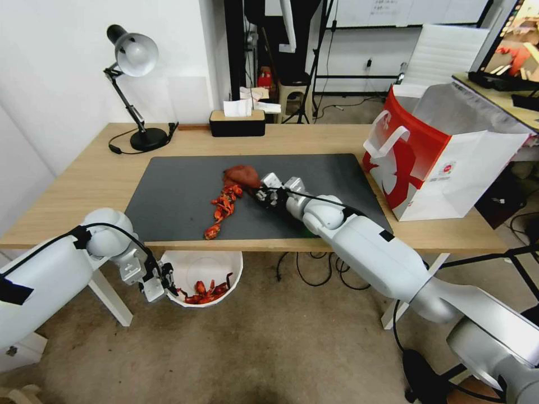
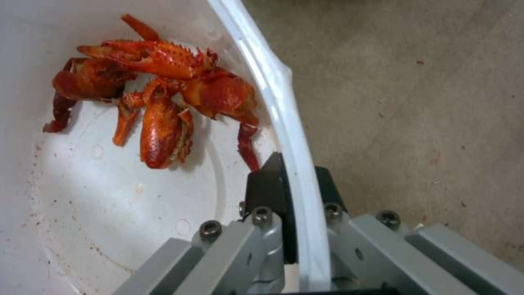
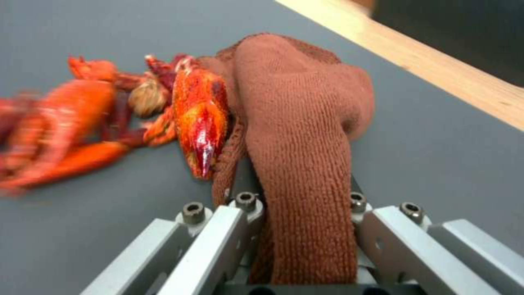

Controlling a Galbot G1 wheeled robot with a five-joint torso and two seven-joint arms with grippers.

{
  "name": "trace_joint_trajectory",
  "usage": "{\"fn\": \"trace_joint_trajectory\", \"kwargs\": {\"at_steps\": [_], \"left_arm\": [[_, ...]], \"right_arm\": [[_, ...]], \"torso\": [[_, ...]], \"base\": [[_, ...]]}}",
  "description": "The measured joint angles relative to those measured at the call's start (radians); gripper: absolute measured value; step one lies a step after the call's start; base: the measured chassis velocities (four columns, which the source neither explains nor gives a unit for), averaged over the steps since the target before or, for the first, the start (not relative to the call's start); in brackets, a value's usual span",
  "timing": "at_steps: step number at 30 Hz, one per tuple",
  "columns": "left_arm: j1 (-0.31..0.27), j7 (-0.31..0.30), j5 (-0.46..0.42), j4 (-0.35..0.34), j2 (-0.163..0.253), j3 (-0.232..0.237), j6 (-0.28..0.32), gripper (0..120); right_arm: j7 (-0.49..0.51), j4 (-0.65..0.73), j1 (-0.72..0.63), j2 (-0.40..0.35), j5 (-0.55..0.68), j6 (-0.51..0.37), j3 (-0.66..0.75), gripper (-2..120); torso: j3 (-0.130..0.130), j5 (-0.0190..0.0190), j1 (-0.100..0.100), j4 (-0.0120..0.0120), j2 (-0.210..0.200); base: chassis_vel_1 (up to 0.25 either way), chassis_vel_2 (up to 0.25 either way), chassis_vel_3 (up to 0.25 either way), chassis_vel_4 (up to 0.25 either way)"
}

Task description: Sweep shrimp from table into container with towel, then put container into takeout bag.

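Meanwhile, shrimp (image 1: 223, 206) lie between towel (image 1: 242, 175) and table (image 1: 67, 191) edge.

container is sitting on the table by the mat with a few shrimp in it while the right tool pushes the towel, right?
Not quite: the container is not on the table. The head view shows the left tool holding it by the rim below the table's front edge. It does hold a few shrimp, and the right tool grips the towel.

No legible txt; takeout bag (image 1: 449, 168) logo too small.
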Motion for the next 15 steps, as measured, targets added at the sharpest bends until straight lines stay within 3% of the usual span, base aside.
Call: {"fn": "trace_joint_trajectory", "kwargs": {"at_steps": [15], "left_arm": [[0.022,0.001,0.003,-0.014,0.012,-0.028,-0.010,0]], "right_arm": [[0.013,0.164,-0.021,-0.073,0.028,-0.018,-0.108,9]], "torso": [[0.000,0.0003,0.000,0.0001,0.000]], "base": [[0.000,0.000,0.000,0.000]]}}
